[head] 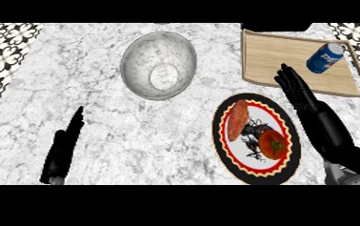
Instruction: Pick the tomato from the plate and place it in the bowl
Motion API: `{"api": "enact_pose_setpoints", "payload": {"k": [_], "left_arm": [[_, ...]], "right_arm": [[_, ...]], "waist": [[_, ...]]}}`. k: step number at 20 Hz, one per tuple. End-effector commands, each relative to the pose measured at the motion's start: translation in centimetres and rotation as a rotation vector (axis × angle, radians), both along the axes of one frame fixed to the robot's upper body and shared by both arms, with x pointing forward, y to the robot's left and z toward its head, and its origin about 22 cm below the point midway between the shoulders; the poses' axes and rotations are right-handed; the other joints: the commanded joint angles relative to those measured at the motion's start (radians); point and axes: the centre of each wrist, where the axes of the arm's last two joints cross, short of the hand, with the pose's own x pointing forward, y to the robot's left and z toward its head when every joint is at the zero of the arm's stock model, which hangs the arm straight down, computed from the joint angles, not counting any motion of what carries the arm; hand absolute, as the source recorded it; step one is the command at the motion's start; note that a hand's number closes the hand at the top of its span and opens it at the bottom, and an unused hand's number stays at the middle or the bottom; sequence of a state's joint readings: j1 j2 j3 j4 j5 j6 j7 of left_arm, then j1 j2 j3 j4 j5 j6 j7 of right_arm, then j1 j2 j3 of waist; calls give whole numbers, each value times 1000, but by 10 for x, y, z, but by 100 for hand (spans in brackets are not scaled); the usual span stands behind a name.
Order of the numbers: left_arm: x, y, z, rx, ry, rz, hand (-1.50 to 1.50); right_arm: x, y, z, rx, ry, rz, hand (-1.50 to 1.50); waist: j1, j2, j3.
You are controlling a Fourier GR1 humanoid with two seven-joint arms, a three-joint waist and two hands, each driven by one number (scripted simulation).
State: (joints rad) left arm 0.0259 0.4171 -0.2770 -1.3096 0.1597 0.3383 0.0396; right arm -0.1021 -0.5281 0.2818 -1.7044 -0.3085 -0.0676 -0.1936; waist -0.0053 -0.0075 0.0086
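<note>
A red tomato (273, 145) lies on the lower right part of a round plate (292, 133) with a black and red rim. A reddish oblong food item (237, 120) lies on the plate's left side. The grey speckled bowl (158, 65) stands up and to the left of the plate, holding nothing. My right hand (309, 103) is open, fingers straight, stretched along the plate's right edge just beside the tomato, not touching it. My left hand (63, 148) rests open at the lower left, far from both.
A wooden cutting board (281, 60) sits at the upper right with a blue soda can (325, 58) standing on it, just beyond my right fingertips. Marble counter stretches between the bowl and the plate.
</note>
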Motion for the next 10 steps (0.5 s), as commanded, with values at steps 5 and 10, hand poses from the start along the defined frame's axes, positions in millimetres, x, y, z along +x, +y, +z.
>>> {"api": "enact_pose_setpoints", "payload": {"k": [5,10], "left_arm": [[66,9,102,-47,-494,-34,0],[67,27,122,-137,-548,6,0]], "right_arm": [[-33,81,10,125,-112,536,-150],[-45,55,-2,-44,-461,28,-150]], "waist": [[29,-6,-9],[-44,-12,-7]]}}
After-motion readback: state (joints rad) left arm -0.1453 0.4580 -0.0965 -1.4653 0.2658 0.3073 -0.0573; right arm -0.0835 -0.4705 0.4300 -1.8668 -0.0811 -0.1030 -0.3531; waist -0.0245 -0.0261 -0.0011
